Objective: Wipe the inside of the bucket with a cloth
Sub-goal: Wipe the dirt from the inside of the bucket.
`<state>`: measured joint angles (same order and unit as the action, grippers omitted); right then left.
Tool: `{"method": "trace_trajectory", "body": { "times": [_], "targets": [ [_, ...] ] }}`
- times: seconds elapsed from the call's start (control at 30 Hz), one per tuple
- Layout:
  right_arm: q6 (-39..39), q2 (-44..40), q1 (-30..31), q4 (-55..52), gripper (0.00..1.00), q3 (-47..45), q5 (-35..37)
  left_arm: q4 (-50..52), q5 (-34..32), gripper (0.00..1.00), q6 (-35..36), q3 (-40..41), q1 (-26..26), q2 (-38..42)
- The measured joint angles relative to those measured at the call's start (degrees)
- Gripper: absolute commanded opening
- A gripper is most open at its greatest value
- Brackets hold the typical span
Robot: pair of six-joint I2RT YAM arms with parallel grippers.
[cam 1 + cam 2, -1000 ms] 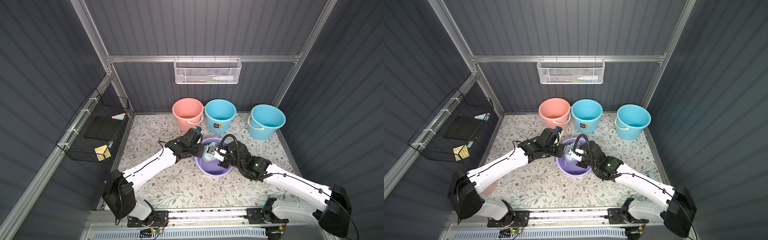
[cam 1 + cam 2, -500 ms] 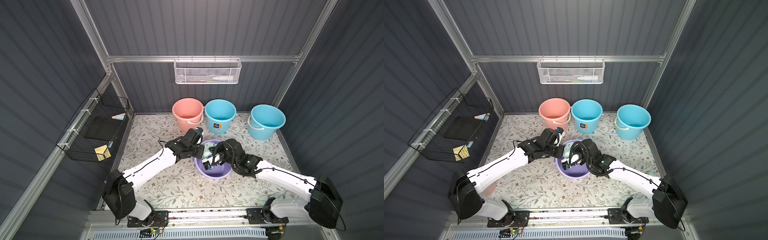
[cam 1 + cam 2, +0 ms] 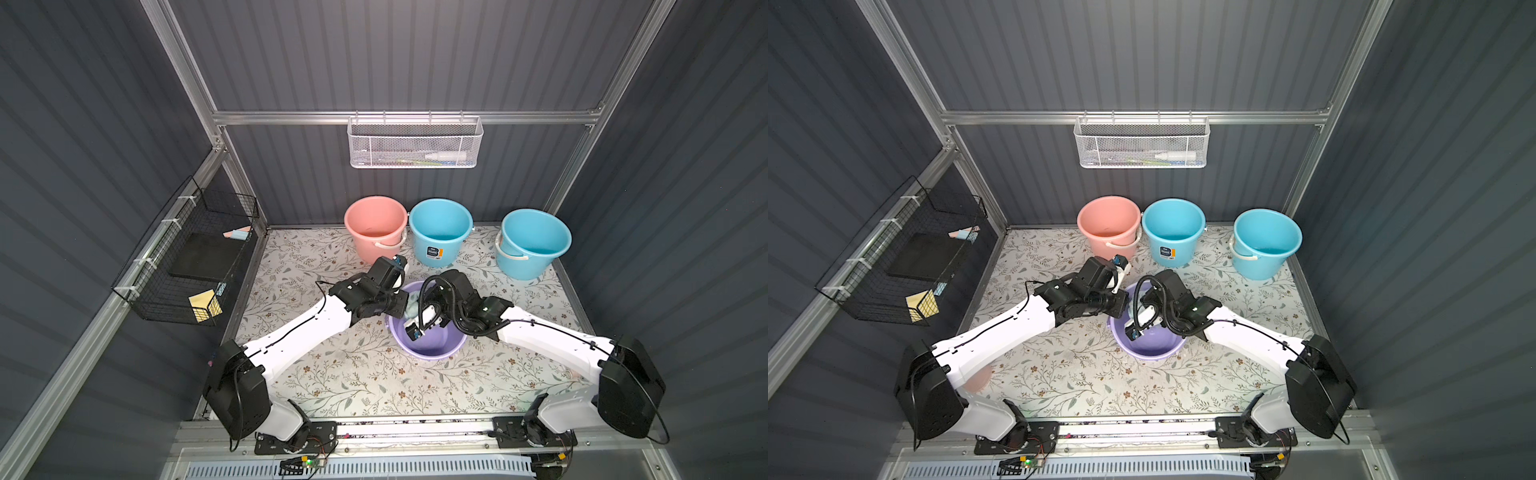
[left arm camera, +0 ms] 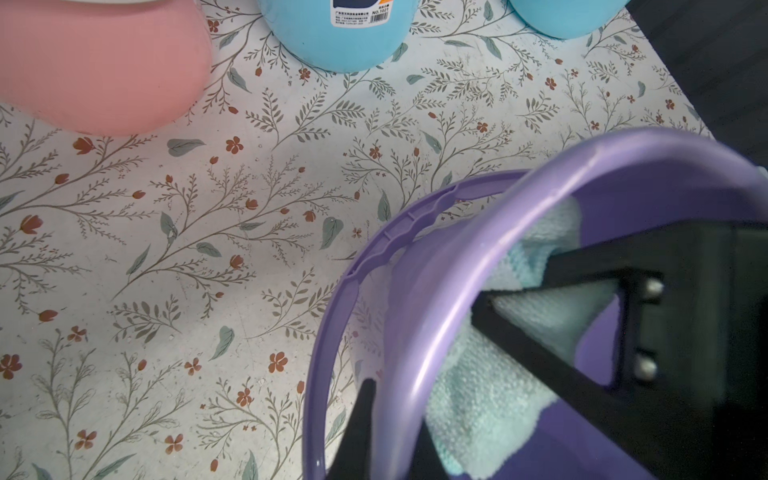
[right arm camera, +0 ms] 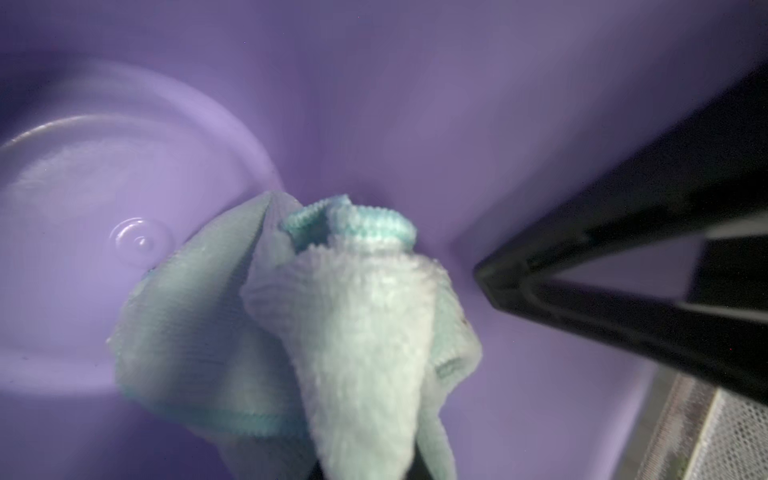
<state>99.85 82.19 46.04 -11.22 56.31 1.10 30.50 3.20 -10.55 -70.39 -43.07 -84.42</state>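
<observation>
My left pincer point(image 3: 400, 302) is clamped on the rim of the purple bucket point(image 3: 430, 353), on the side toward my left arm. My left wrist view shows one finger point(image 4: 362, 419) outside the wall and its partner inside, with the rim pinched between them. The bucket's purple handle point(image 4: 390, 245) hangs down outside that rim. My right pincer point(image 3: 419, 311) reaches down into the bucket, closed hard on a pale teal microfibre cloth point(image 5: 353, 332). In my right wrist view the bunched cloth spreads away from my grip, its loose folds lying against the inner wall and the edge of the round bottom. The bucket stands on the floral mat point(image 3: 353, 374) between my two arms, in front of a pink bucket point(image 3: 376, 224) and the middle blue bucket point(image 3: 440, 226). A third blue bucket point(image 3: 534, 241) sits further toward my right. The middle blue bucket carries a sticker point(image 4: 361, 12) with a barcode and "NO.102" plus a digit I cannot make out; its smaller print is too fine to read. In both top views that sticker shows a dark blue panel with an orange patch, and nothing on it is legible.
</observation>
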Motion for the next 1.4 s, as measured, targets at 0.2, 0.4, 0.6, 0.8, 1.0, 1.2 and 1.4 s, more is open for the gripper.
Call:
{"method": "trace_trajectory", "body": {
  "times": [0.2,0.4,0.6,0.8,1.0,1.2,1.4],
  "targets": [
    [-0.7,4.7,0.0,-3.0,0.0,0.4,-2.7,0.2,0.9,0.0,0.4,0.0,0.0,0.0],
    [-2.0,10.2,0.0,-3.1,0.0,0.3,-4.7,0.2,0.9,0.0,0.3,0.0,0.0,0.0],
    [-4.1,13.2,0.0,-1.6,0.0,0.3,-6.3,1.1,0.9,0.0,0.3,0.0,0.0,0.1],
    [-5.1,12.0,0.2,-0.9,0.0,-0.1,-6.4,1.2,0.9,0.0,0.3,0.0,0.0,0.1],
    [-4.2,4.0,1.0,-1.8,0.0,-0.9,-5.7,1.0,0.9,0.0,0.3,0.0,0.0,0.1],
    [-1.5,-4.1,2.0,-3.7,0.0,-0.8,-4.6,1.0,0.9,0.0,0.3,0.0,0.0,0.1],
    [0.9,-7.9,2.1,-6.2,0.0,0.4,-0.3,1.0,0.8,0.0,0.3,0.0,0.0,0.1]
  ]
}}
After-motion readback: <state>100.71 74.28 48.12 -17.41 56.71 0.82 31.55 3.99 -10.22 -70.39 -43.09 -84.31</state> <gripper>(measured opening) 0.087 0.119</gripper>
